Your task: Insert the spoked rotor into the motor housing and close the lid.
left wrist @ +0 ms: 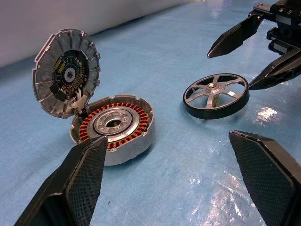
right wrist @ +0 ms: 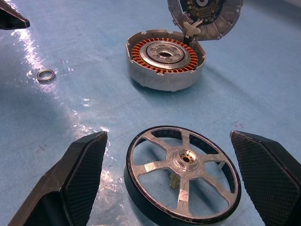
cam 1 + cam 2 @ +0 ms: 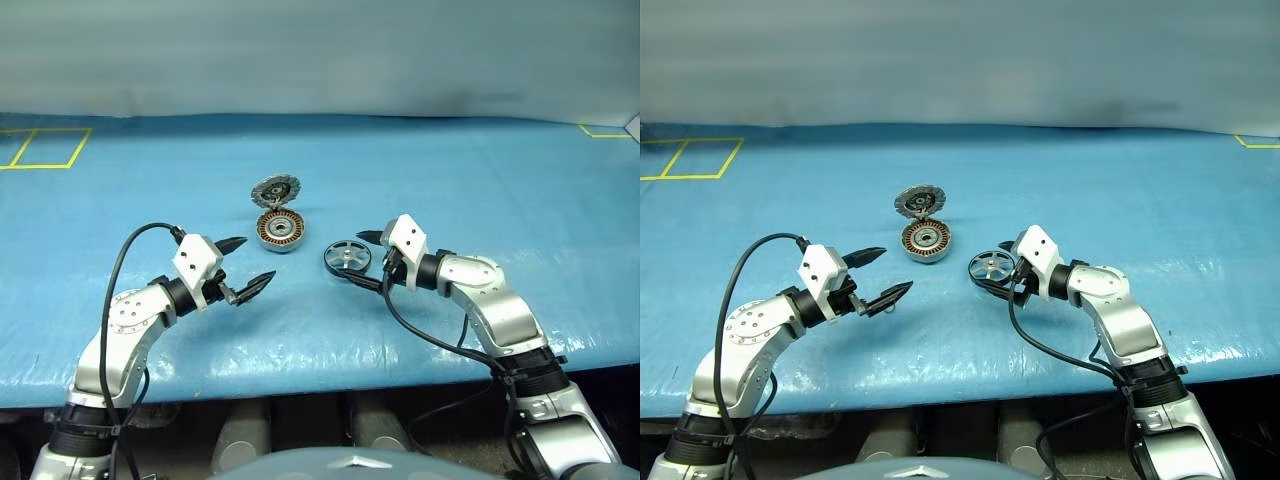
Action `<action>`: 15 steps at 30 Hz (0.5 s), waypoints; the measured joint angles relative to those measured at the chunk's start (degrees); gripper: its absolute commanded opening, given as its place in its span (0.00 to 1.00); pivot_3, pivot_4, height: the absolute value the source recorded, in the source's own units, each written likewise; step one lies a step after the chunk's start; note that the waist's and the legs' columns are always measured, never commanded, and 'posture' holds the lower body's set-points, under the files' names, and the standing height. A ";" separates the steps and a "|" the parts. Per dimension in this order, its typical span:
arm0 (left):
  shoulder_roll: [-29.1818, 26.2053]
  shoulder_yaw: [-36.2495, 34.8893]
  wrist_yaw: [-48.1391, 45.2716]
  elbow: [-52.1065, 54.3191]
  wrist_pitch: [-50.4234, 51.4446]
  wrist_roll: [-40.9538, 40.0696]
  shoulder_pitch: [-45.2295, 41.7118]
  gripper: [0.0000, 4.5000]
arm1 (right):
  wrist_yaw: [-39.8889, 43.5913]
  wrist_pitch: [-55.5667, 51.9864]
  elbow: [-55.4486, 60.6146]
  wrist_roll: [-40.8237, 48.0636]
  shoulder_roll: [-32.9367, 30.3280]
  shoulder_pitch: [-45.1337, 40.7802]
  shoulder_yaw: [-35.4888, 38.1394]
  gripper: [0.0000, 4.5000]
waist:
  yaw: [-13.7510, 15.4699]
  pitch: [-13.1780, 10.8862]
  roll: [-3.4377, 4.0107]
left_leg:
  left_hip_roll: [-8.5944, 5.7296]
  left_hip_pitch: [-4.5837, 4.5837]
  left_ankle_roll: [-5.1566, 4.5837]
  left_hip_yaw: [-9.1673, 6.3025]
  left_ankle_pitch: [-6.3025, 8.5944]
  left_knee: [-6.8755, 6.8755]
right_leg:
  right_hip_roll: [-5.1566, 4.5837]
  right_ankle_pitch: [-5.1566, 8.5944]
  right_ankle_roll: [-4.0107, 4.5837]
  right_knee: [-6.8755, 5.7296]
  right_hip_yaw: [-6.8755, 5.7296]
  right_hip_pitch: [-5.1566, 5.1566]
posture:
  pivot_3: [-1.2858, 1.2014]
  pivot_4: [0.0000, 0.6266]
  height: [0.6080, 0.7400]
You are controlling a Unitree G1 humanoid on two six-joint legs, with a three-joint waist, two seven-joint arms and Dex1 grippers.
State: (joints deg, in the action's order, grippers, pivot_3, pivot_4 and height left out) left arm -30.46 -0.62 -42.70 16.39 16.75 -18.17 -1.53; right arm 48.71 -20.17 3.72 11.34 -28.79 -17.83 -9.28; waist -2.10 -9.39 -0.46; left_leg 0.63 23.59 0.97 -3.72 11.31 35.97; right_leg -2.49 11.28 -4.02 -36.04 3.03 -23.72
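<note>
Barely started tbh: spoked rotor [image 2: 182, 181] flat on table [image 3: 480, 180], between wide right gripper [image 3: 368, 260] fingers, ungrabbed. Motor housing [image 3: 280, 231] empty, lid [image 3: 275, 190] up. Left gripper [image 3: 248, 264] wide, idle.

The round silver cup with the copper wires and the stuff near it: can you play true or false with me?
1. The shallow round silver motor housing with copper windings has its notched grey metal lid standing open. True.
2. The dark-rimmed spoked rotor with silver spokes already sits inside the housing. False: it lies on the blue table cover, apart from the housing.
3. The right gripper has its black fingers open on either side of the rotor. True.
4. The left gripper is holding the lid. False: it is open and holds nothing.
5. A small silver ring lies on the cover. True.
</note>
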 measured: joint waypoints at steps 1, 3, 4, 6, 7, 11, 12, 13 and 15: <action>0.00 0.00 0.00 0.00 0.00 0.00 0.00 1.00 | 0.01 0.00 0.00 0.00 0.00 0.00 0.00 0.99 | 0.00 0.00 0.00 | 0.00 0.00 0.00 0.00 0.00 0.00 | 0.00 0.00 0.00 0.00 0.00 0.00 | 0.52 0.24 1.00; 0.00 0.00 0.00 0.00 0.00 0.00 0.00 1.00 | 0.02 0.00 0.00 0.00 0.00 0.00 0.00 0.99 | 0.00 0.00 0.00 | 0.00 0.00 0.00 0.00 0.00 0.00 | 0.00 0.00 0.00 0.00 0.00 0.00 | 0.52 0.24 1.00; 0.00 0.00 0.02 0.00 0.00 0.00 0.00 1.00 | 0.03 0.00 0.00 0.00 0.00 0.00 0.00 0.99 | 0.00 0.00 0.00 | 0.00 0.00 0.00 0.00 0.00 0.00 | 0.00 0.00 0.00 0.00 0.00 0.00 | 0.52 0.24 1.00; 0.00 0.00 0.06 0.00 -0.01 0.00 0.00 1.00 | 0.04 0.00 0.00 0.00 0.00 0.00 0.00 0.99 | 0.00 0.00 0.00 | 0.00 0.00 0.00 0.00 0.00 0.00 | 0.00 0.00 0.00 0.00 0.00 0.00 | 0.52 0.24 1.00; 0.01 0.01 0.08 0.00 -0.02 0.00 0.00 1.00 | 0.04 0.00 0.00 0.00 0.00 0.00 0.00 0.99 | 0.00 0.00 0.00 | 0.00 0.00 0.00 0.00 0.00 0.00 | 0.00 0.00 0.00 0.00 0.00 0.00 | 0.52 0.24 1.00; 0.02 0.07 0.10 0.00 -0.19 0.00 0.00 1.00 | 0.04 0.00 0.00 0.00 0.00 -0.01 -0.01 0.99 | 0.00 0.00 0.00 | 0.00 0.00 0.00 0.00 0.00 0.00 | 0.00 0.00 0.00 0.00 0.00 0.00 | 0.52 0.24 1.00; 0.02 0.08 0.10 0.00 -0.24 0.00 0.00 1.00 | 0.04 0.00 0.00 0.00 0.00 -0.01 -0.01 0.99 | 0.00 0.00 0.00 | 0.00 0.00 0.00 0.00 0.00 0.00 | 0.00 0.00 0.00 0.00 0.00 0.00 | 0.52 0.24 1.00; 0.02 0.10 0.11 0.00 -0.31 0.00 0.00 1.00 | 0.04 0.00 0.00 0.00 0.00 0.00 -0.01 0.99 | 0.00 0.00 0.00 | 0.00 0.00 0.00 0.00 0.00 0.00 | 0.00 0.00 0.00 0.00 0.00 0.00 | 0.52 0.24 1.00; 0.02 0.14 0.11 0.00 -0.63 0.01 0.00 1.00 | 0.04 0.00 0.00 -0.01 0.00 0.00 -0.01 0.99 | 0.00 0.00 0.00 | 0.00 0.00 0.00 0.00 0.00 0.00 | 0.00 0.00 0.00 0.00 0.00 0.00 | 0.52 0.24 1.00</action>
State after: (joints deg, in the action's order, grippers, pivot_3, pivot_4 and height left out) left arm -30.44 -0.47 -42.59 16.39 16.12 -18.16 -1.53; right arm 48.75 -20.17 3.72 11.34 -28.79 -17.83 -9.29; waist -2.09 -9.39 -0.46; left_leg 0.63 23.59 0.97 -3.72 11.31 35.97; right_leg -2.49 11.28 -4.02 -36.04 3.03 -23.72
